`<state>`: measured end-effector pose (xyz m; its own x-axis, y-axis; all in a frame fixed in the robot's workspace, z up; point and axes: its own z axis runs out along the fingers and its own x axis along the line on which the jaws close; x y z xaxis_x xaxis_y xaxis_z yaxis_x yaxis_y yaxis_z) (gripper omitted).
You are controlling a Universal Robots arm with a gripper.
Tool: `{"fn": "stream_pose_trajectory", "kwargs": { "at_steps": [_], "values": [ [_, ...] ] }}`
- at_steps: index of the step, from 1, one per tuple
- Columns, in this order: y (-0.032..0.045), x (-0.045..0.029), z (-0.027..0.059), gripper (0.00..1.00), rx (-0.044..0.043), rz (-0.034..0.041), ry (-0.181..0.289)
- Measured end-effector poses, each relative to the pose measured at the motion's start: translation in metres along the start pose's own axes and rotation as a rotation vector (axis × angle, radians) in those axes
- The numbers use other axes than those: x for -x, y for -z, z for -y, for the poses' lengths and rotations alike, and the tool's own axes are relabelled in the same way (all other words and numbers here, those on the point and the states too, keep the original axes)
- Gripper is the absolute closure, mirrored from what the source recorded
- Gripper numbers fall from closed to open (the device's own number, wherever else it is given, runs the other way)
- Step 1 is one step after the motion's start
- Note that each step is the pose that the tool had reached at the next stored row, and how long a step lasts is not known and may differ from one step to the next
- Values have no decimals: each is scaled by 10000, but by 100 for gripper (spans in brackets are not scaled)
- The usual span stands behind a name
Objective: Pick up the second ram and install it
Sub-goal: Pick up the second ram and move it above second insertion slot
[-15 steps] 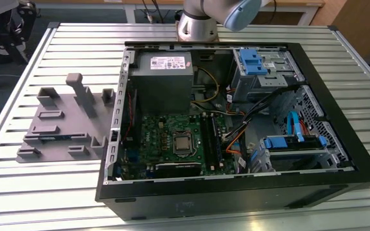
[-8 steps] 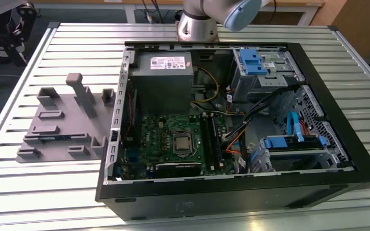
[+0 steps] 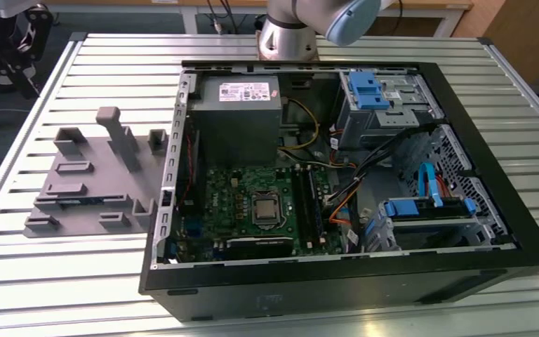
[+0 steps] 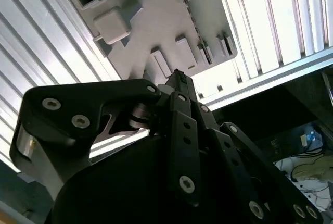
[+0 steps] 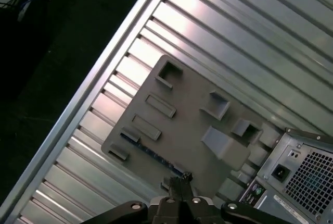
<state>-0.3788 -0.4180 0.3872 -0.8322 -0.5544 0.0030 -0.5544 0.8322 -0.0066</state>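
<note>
Now | claw [image 5: 180, 178] closed, empty | hovering above grey tray [image 5: 187, 114], near second ram [image 5: 151, 153]

Grey tray [image 3: 92, 184] w/ blue-green ram [image 5: 151, 152], green mobo [image 3: 227, 193], black case [image 3: 344, 281], blue brackets [image 3: 367, 91], ribbed silver table [image 3: 64, 281].

Saw arm [image 3: 293, 28] cut off by frame edge at exterior view's 12 o'clock. Made out second ram [image 3: 75, 202] merely as blue-green sliver in grey tray [image 3: 64, 175] at 9 o'clock; chips too small to tell. In first wrist view, found one end hidden behind gripper [image 5: 182, 178], gripper body cropped by frame edge.
</note>
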Motion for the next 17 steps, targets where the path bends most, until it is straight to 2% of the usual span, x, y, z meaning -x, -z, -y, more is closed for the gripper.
{"fn": "stream_pose_trajectory", "kwargs": {
  "at_steps": [17],
  "values": [
    [-22,-3,-2,89,-8,21,2827]
  ]
}}
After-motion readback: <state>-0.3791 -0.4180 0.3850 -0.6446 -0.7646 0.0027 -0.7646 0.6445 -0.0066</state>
